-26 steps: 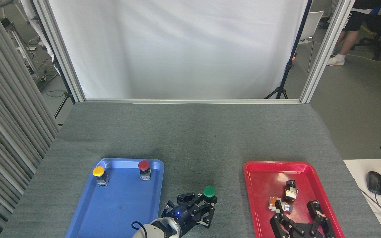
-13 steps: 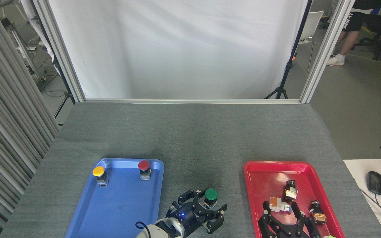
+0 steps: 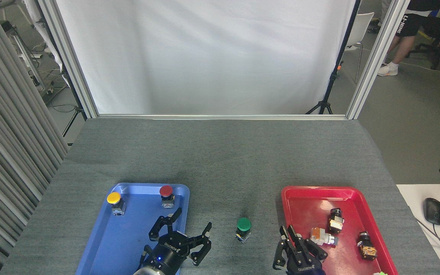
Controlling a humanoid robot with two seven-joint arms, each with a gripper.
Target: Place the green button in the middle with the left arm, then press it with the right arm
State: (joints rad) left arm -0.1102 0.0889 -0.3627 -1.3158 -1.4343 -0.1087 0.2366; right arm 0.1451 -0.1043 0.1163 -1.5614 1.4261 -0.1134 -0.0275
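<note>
The small green-capped push-button [image 3: 243,229] with its black-and-silver blocky base stands upright on the bare grey felt cloth of the bench [image 3: 220,160], in the stretch between the blue plastic tray [image 3: 101,244] and the red plastic tray [image 3: 300,198]. Nothing touches it.

The left black gripper [image 3: 192,224], with white lettering and a blue light on its body, sits at the right-hand rim of the blue tray, just to the left of the green button and apart from it. Its open-frame fingers [image 3: 204,231] are spread wide and hold nothing.

The right black gripper [image 3: 286,230] sits at the left rim of the red tray, near the green button on its other side. Its fingers point up side by side; I cannot tell whether they are parted or closed.

A yellow-capped button [image 3: 114,201] and a red-capped button [image 3: 166,194] stand at the far end of the blue tray. Several small switch parts [image 3: 334,219] lie in the red tray.
</note>
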